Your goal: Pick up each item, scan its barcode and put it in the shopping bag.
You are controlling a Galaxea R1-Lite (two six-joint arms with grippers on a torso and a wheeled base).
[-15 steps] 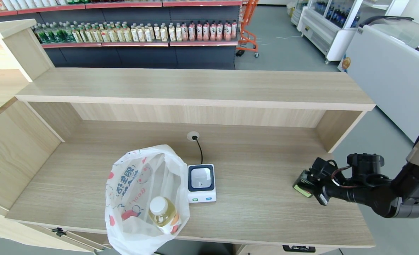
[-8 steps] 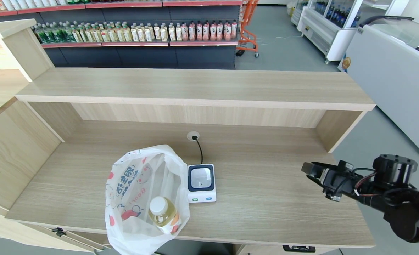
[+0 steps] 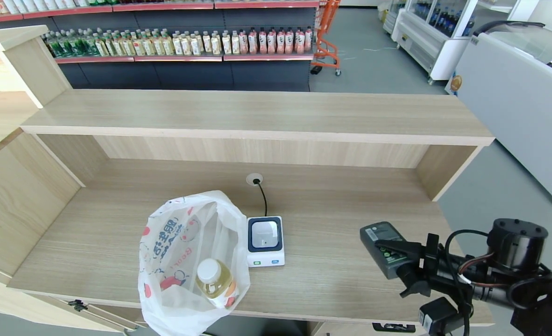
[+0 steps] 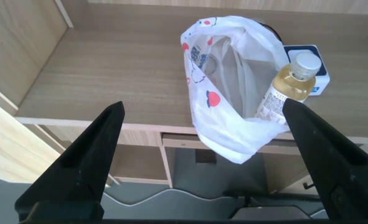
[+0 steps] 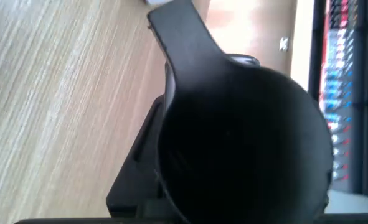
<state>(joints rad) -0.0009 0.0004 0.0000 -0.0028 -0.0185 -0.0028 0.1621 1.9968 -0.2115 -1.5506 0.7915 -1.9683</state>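
right gripper [image 3: 385,245] clamped on dark flat pack [image 3: 377,232], over counter [image 3: 332,210], 4 o'clock of scanner [image 3: 265,240] | long axis 11–5 o'clock, label face up, print unreadable | left gripper [image 4: 202,107] spread wide, shopping bag [image 4: 224,93] beyond it

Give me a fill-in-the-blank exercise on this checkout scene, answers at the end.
1. The shopping bag holds one ____.
2. A black ____ runs from the scanner to a hole in the counter.
3. The right gripper holds a dark item, while the left gripper is ____.
Missing words: bottle; cable; open.
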